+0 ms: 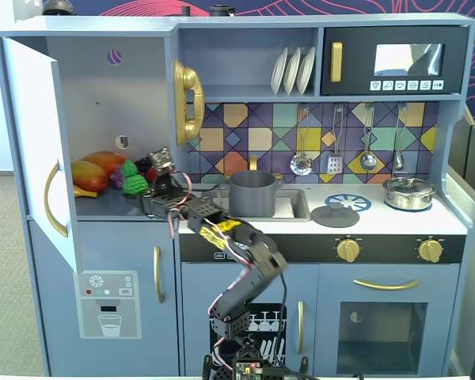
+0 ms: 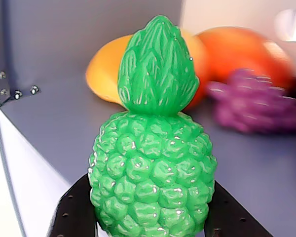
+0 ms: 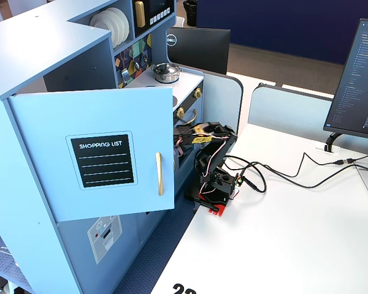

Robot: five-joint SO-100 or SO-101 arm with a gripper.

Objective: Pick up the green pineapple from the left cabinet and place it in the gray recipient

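Filling the wrist view closest to the lens, the green pineapple [image 2: 153, 148] stands upright between the two dark fingers [image 2: 74, 212] of the gripper [image 2: 150, 217], which press on its bumpy sides; we judge the jaws clamped on it.

From there we go by size. We see the left cabinet [image 1: 87, 103] with its door [image 3: 92, 153] swung wide open, and in a fixed view the arm [image 1: 237, 261] reaches up from its base into the compartment. We find the gray recipient [image 1: 255, 192] in the sink area just right of the cabinet, apparently empty as far as we can tell. Behind the pineapple lie an orange-yellow fruit [image 2: 103, 74] and a blurred purple grape bunch [image 2: 256, 106].

We judge the grasp made, but the pineapple is inside the cabinet, at or just above its shelf. Lifting it out, carrying it to the pot and releasing it are all left.
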